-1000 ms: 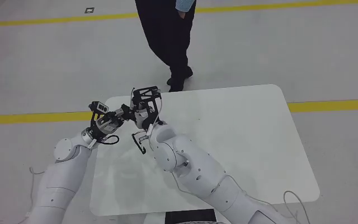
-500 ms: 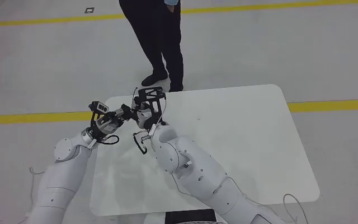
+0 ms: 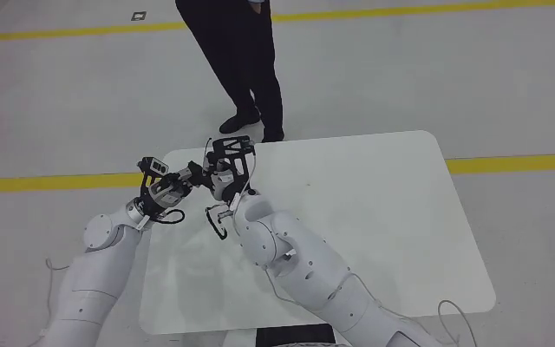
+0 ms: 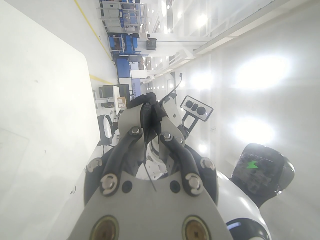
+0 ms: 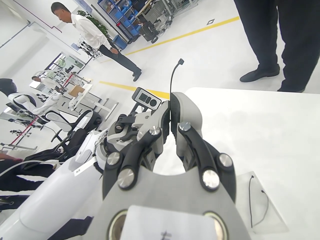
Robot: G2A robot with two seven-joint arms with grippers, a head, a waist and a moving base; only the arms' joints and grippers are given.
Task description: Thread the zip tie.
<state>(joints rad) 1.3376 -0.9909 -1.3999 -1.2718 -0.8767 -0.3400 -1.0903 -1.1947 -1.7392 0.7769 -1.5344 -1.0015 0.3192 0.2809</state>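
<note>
Right wrist view: zip tie [image 5: 171, 81] head-outward

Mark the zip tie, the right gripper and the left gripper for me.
zip tie [image 5: 171, 81]: right wrist view, on its strap.
right gripper [image 5: 170, 102]: right wrist view, between its fingertips.
left gripper [image 4: 150, 102]: left wrist view, between its fingertips.

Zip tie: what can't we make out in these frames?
- Right wrist view: zip tie below where the right gripper clamps it; the gripper hides it.
- Left wrist view: whether the strip clamped in the left gripper is that tie.
- Top view: tie too thin; grippers overlap.
</note>
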